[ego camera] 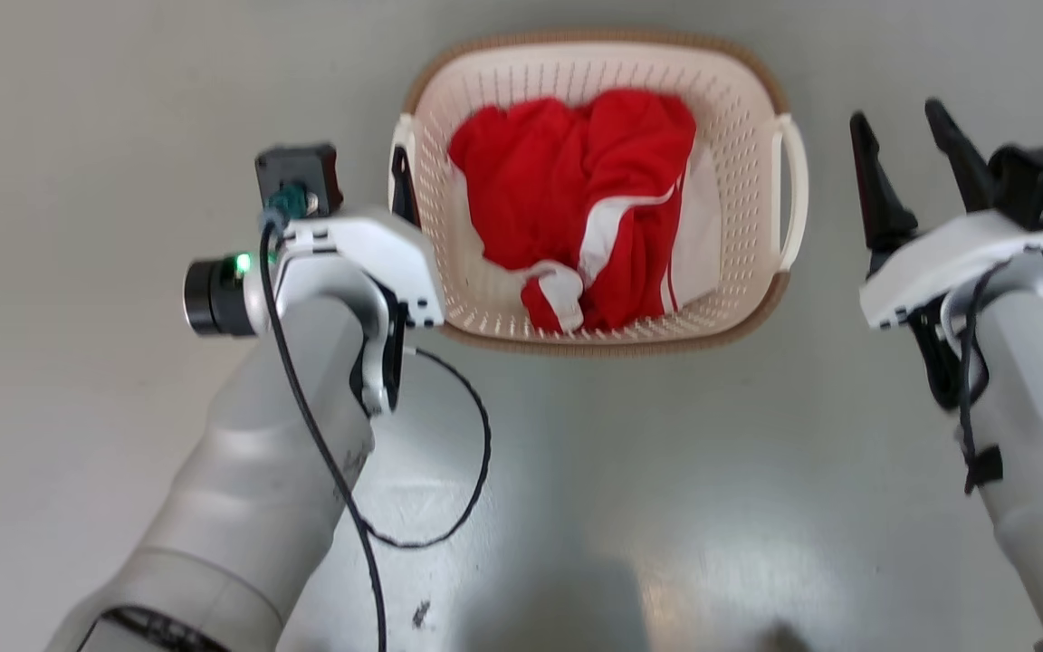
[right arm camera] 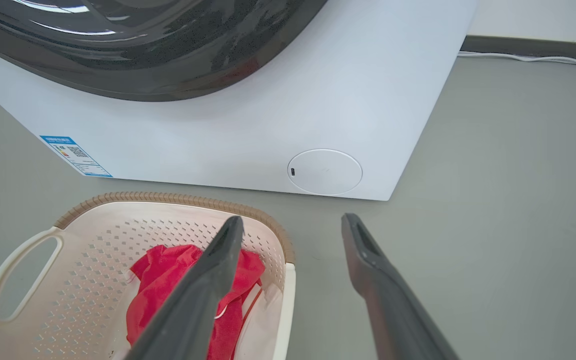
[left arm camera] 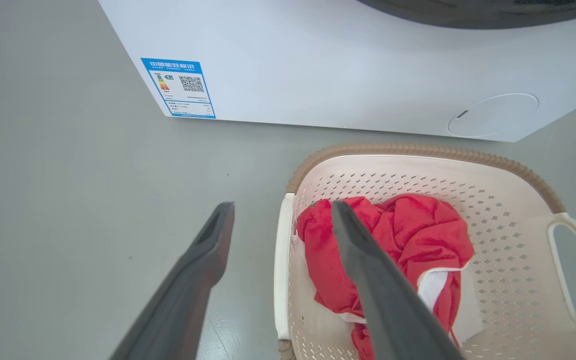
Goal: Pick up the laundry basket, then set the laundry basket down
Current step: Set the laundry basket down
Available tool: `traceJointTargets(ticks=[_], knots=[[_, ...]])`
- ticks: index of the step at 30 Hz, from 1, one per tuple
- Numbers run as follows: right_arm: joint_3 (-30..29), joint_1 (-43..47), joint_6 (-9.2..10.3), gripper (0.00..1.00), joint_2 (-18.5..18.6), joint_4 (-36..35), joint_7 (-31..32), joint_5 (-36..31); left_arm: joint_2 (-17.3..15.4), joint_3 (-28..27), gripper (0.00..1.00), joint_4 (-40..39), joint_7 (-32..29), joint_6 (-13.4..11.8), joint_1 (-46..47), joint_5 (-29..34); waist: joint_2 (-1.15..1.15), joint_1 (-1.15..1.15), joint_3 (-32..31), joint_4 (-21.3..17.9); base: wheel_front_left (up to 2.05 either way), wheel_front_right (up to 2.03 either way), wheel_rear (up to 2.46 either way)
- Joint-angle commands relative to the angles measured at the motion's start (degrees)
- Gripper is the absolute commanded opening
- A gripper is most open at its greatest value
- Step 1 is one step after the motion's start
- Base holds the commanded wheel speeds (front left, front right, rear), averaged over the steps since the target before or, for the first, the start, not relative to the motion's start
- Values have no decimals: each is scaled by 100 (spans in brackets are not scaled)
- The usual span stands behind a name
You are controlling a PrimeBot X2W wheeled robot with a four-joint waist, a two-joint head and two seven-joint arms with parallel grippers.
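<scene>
**Basket.** The basket (ego camera: 739, 181) stands on the floor (ego camera: 123, 181), on the near side of the washer (left arm camera: 318, 65). It is centred ahead of the robot, between its two arms. A red garment (ego camera: 576, 181) lies inside. The base is hidden, but nothing suggests it is off the floor.

**Axis.** The long axis runs left to right, so each loop handle faces one arm. The left handle (left arm camera: 282, 260) faces the left gripper (left arm camera: 282, 205), and the right handle (ego camera: 793, 190) faces the right gripper (ego camera: 895, 113).

**Left gripper.** This is the nearer of the two.
- Its fingers are spread wide, the right one at the left handle.
- One finger is outside over the floor; the other is at the basket's left rim, short of the garment.
- Nothing is clamped. Whether either finger touches the handle cannot be told.

**Right gripper.** Its fingers are likewise spread and hold nothing.
- In the head view it lies to the right of the right handle, with a strip of floor between, and touches nothing.
- In its own wrist view one finger lines up over the basket's inside and the other over the floor.

**Assessment.** The layout fits two stages equally: arms closing on a basket about to be raised, or arms just released from a basket already set down. The pictures do not settle which. In either case the governing relation is the sideways gap. The basket lies directly right of the left gripper and left of the right gripper, and the right gripper stands farther off.
</scene>
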State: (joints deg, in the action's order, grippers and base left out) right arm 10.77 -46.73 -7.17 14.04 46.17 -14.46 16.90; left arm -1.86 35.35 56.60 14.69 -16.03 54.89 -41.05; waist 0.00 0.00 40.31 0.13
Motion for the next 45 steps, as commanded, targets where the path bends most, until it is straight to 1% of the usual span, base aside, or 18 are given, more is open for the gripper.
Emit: traceJointTargets(ticks=[1,9,21,27,35,38,45], knots=[[-14,377,-32,100,-26,-171,-53,-132,-138,-230,100,-174,30,56,-262,151,0,0,-465,55,0,0,0],[-372,949,-32,100,-37,-402,-53,-399,-174,-931,100,-539,30,341,-1128,723,0,0,-1488,82,0,0,0],[-499,1737,-32,100,-49,-784,-53,-555,-220,-1729,100,-994,30,819,-2224,1397,0,0,-2676,67,0,0,0],[-628,2192,-32,100,-32,-1124,-53,-627,-255,-2070,100,-1372,30,999,-2738,1663,0,0,-3072,20,0,0,0],[-634,2854,-32,100,-61,-1503,-53,-686,-263,-2650,100,-1985,30,1173,-3559,1805,0,0,-3585,-14,0,0,0],[-602,3070,-32,100,-47,-1629,-53,-713,-258,-2774,100,-2196,30,1245,-3857,1885,0,0,-3733,-16,0,0,0],[-682,3464,-32,100,-57,-1880,-54,-738,-237,-2997,100,-2630,30,1305,-4401,2010,0,0,-3967,2,0,0,0]])
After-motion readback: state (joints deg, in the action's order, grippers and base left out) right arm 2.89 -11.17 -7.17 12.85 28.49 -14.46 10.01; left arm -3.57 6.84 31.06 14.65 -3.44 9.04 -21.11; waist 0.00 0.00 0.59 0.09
